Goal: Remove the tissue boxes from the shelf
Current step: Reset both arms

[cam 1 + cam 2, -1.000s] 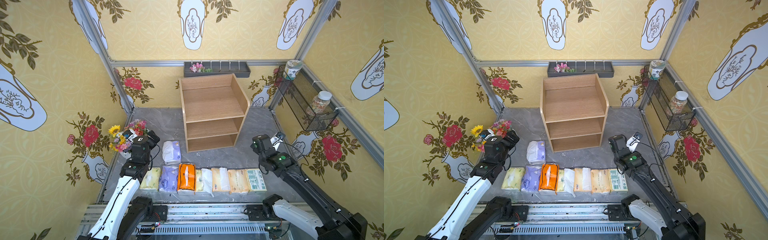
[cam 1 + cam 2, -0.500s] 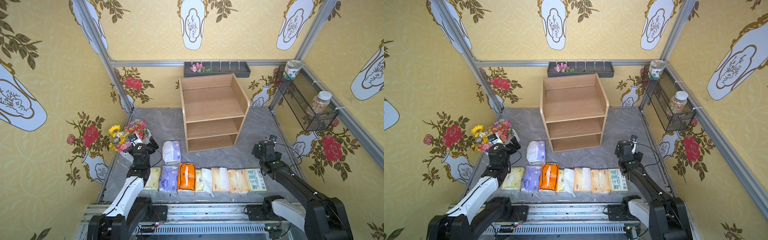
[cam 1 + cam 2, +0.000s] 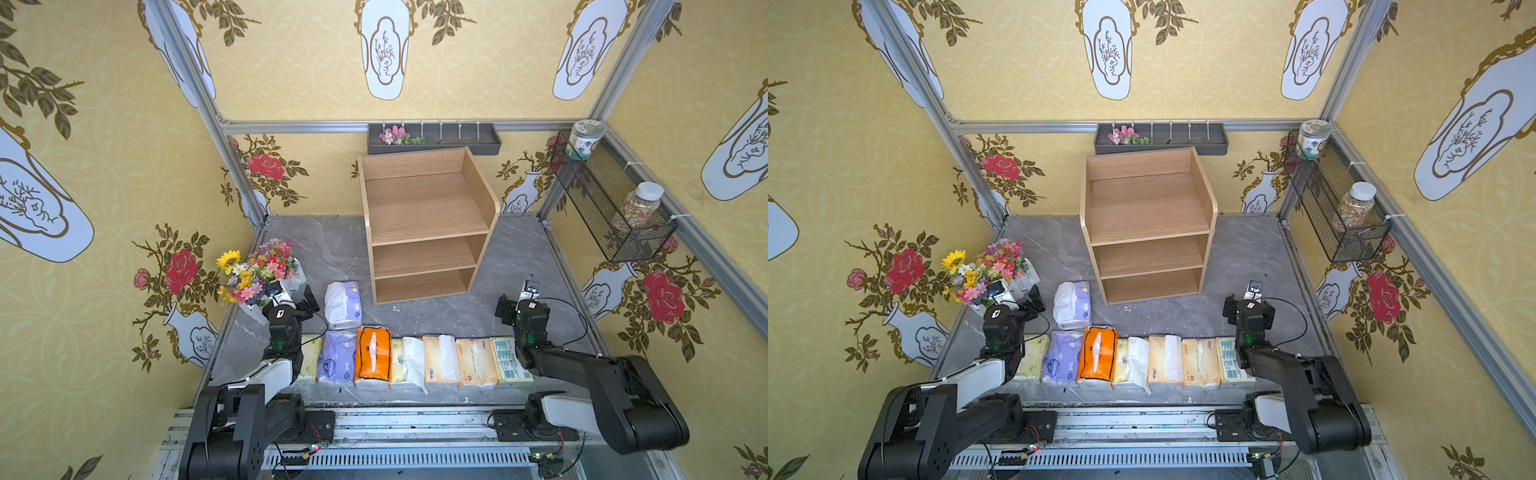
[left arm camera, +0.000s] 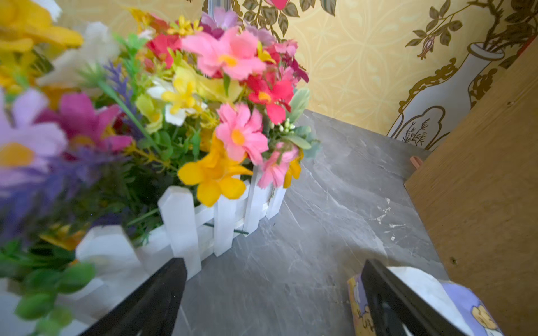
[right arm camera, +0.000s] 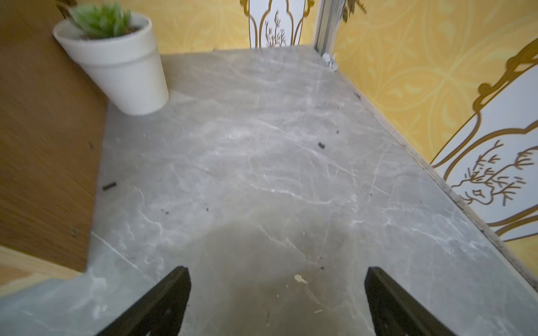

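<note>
Plastic-wrapped tissue boxes line the grey tabletop at 6 o'clock, with one lavender pack just behind the row. The left gripper at 8 o'clock and the right gripper at 4 hang with jaws spread wide, holding nothing. The wooden shelf at 12 stands bare on every tier. Removal looks complete, and the next move seems to call only for parking the arms.

Orange pack; end pack seemingly green-printed.
</note>
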Robot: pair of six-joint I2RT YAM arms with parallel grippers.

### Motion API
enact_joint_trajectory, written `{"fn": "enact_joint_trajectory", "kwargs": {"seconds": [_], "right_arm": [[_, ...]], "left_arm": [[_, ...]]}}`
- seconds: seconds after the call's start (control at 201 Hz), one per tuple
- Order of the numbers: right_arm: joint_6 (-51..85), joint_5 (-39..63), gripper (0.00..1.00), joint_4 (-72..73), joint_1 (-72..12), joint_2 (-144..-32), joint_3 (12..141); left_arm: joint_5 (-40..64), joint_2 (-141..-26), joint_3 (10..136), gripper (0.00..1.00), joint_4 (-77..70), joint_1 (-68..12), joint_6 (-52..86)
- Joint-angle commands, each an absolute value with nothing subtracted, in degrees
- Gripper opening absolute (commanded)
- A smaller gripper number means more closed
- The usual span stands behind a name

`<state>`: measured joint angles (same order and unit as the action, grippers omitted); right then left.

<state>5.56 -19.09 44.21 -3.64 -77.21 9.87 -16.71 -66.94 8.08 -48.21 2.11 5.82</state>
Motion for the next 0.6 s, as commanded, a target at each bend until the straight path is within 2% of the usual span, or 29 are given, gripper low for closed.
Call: {"fn": "enact_joint_trajectory", "kwargs": {"seconds": [0.0,0.055,0.115,0.184,0.254,0.593], "right_arm": [[2.8,-14.5,0.97,58.9,-2.9,-83.6,10.9],[5.0,-13.0,0.97,49.3,-1.7,-80.6,13.2],[4.1,-11.9,0.97,56.0,-0.7,-82.8,11.7],[4.9,-12.4,0.97,50.7,-0.9,-80.9,12.8],[3.8,-13.8,0.97,54.4,-1.7,-82.3,12.2],[4.1,-14.0,0.97,52.4,-2.1,-82.2,13.1]], "left_arm": [[-10.6,-70.0,7.0,1.0,-56.8,3.1,4.2],[-8.8,-72.9,6.6,1.0,-59.9,3.1,3.5],[-8.1,-75.0,6.1,1.0,-62.8,3.2,3.1],[-8.1,-74.7,5.7,1.0,-63.1,3.1,2.9],[-8.3,-75.3,5.8,1.0,-63.2,3.2,3.0],[-9.3,-76.1,5.8,1.0,-64.1,3.1,3.2]]}}
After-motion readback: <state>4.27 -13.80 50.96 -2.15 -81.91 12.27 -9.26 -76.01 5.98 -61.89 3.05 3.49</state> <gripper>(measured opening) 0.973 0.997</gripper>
